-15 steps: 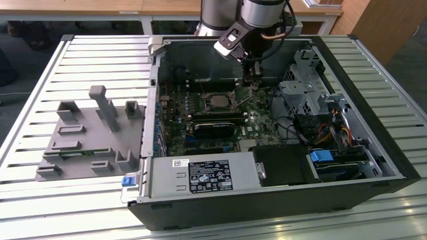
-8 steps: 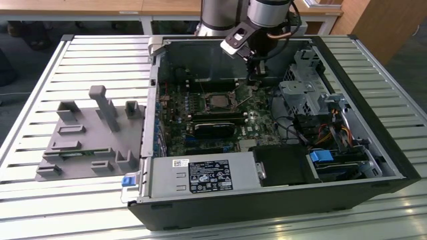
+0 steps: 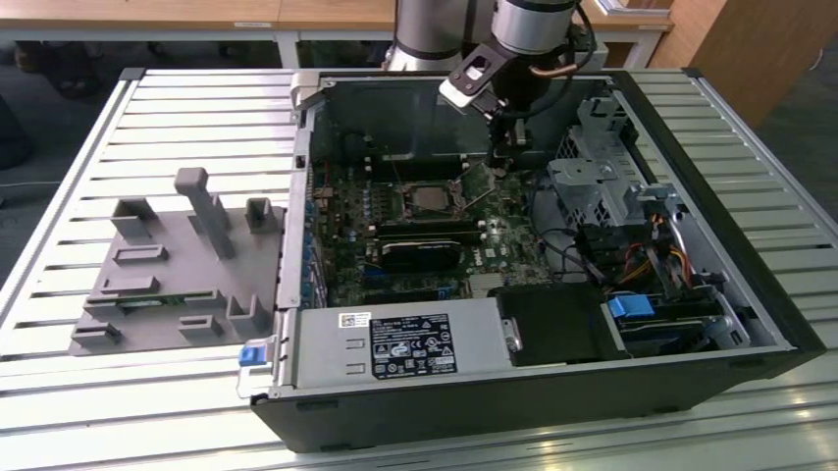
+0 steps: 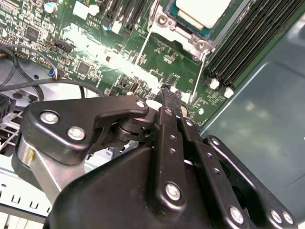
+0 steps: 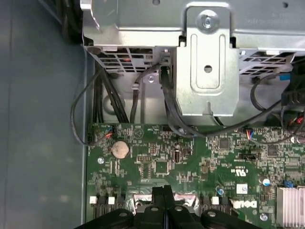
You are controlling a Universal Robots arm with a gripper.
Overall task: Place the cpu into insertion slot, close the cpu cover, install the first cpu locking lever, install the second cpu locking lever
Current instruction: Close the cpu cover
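The hand (image 3: 503, 157), fingers closed together, hangs at upper centre of the exterior view, tips just above the green board (image 3: 508, 243). The cpu (image 3: 427, 197) lies seated in the insertion slot (image 3: 427, 184) near frame centre, left of the hand.

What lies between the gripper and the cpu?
In the second wrist view, green circuit board and the insertion slot's silvery rim lie between gripper and cpu.
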